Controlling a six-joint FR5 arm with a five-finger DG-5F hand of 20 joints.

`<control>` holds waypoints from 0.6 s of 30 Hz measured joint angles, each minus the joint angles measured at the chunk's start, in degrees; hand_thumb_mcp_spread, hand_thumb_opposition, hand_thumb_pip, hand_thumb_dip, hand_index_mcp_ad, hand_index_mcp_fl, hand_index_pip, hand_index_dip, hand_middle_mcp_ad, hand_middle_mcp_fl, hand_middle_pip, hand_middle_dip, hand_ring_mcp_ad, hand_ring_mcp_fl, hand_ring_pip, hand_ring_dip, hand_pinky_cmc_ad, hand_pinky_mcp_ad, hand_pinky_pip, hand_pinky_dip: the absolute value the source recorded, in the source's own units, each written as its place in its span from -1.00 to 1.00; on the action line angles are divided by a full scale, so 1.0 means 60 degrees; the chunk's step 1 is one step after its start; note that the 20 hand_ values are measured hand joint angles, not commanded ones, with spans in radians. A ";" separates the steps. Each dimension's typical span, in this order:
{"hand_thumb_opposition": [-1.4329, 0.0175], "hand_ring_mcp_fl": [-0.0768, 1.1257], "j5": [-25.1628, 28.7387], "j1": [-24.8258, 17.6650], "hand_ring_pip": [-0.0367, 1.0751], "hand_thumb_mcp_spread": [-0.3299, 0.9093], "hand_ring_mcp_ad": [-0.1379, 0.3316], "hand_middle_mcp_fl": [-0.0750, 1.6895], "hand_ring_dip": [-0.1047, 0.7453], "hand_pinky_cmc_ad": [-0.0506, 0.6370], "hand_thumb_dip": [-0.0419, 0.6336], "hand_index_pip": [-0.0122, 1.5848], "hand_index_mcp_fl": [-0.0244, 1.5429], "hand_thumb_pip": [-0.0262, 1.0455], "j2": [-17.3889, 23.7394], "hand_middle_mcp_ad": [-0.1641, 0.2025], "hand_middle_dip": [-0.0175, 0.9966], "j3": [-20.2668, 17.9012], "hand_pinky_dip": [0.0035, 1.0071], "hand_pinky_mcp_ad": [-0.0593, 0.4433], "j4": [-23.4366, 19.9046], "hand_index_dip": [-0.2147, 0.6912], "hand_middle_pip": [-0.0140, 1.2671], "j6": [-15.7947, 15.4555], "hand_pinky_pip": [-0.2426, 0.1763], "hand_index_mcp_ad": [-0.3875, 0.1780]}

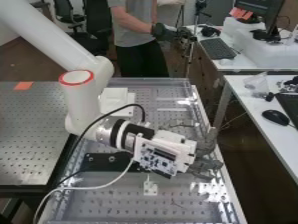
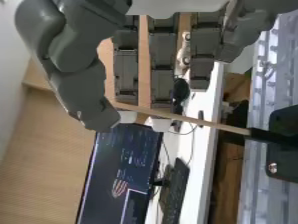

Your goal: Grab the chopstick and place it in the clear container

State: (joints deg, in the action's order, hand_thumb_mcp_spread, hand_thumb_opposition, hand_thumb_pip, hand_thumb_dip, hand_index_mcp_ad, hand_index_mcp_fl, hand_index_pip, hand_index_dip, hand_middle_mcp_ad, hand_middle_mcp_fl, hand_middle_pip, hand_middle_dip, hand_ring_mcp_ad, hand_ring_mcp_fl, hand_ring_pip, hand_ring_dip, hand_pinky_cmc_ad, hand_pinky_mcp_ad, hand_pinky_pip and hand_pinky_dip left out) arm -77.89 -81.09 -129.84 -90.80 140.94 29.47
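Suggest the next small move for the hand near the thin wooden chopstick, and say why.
Probably curl the dark grey hand gently round the chopstick before lifting: its fingers look straight, the stick crosses their tips close to the thumb, and its other end meets a black holder.

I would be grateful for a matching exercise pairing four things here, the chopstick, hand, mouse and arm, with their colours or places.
1 chopstick
2 hand
3 mouse
4 arm

A white, ringed in red
B black, on a desk
C tan, slanting
D dark grey, over the bench

Pairs: 1-C, 2-D, 3-B, 4-A
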 joint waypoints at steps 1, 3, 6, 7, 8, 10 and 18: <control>-0.11 -0.26 0.0110 0.0000 -0.80 0.25 0.38 -0.25 -0.25 0.02 0.04 0.44 -0.61 0.43 -0.0001 0.36 0.03 0.0010 -0.63 -0.09 0.0030 -0.51 -0.28 -0.0113 -0.31 0.10; -0.11 -0.25 0.0222 0.0001 -0.79 0.26 0.39 -0.25 -0.18 0.03 0.04 0.44 -0.61 0.37 -0.0004 0.36 0.04 0.0044 -0.62 -0.09 0.0082 -0.51 -0.23 -0.0196 -0.27 0.06; -0.13 -0.25 0.0429 -0.0003 -0.79 0.30 0.35 -0.26 -0.10 0.04 0.03 0.46 -0.62 0.32 -0.0052 0.35 0.08 0.0126 -0.63 -0.09 0.0180 -0.51 -0.16 -0.0193 -0.25 0.00; -0.12 -0.25 0.0476 -0.0005 -0.79 0.30 0.34 -0.27 -0.06 0.08 0.03 0.48 -0.62 0.32 -0.0060 0.35 0.10 0.0139 -0.65 -0.09 0.0193 -0.51 -0.13 -0.0219 -0.23 0.00; -0.12 -0.25 0.0509 -0.0008 -0.79 0.30 0.34 -0.28 -0.06 0.07 0.03 0.50 -0.63 0.32 -0.0065 0.34 0.10 0.0149 -0.65 -0.10 0.0201 -0.51 -0.11 -0.0252 -0.23 0.00; -0.12 -0.25 0.0583 -0.0020 -0.80 0.30 0.35 -0.29 -0.03 0.12 0.03 0.54 -0.62 0.32 -0.0076 0.36 0.10 0.0185 -0.66 -0.10 0.0234 -0.52 -0.05 -0.0415 -0.23 0.00; -0.13 -0.25 0.0431 -0.0038 -0.78 0.33 0.21 -0.29 0.10 0.15 0.04 0.58 -0.59 0.31 -0.0091 0.34 0.13 0.0286 -0.65 -0.10 0.0288 -0.51 0.04 -0.0664 -0.16 -0.06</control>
State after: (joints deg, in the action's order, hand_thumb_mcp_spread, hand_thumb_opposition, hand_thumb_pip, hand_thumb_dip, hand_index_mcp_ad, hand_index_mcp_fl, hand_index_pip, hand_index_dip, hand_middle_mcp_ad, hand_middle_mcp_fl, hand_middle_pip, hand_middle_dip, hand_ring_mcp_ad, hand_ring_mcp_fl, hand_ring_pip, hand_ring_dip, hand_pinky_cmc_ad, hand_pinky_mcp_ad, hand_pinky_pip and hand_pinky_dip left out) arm -75.31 -81.32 -130.39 -89.08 142.67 25.48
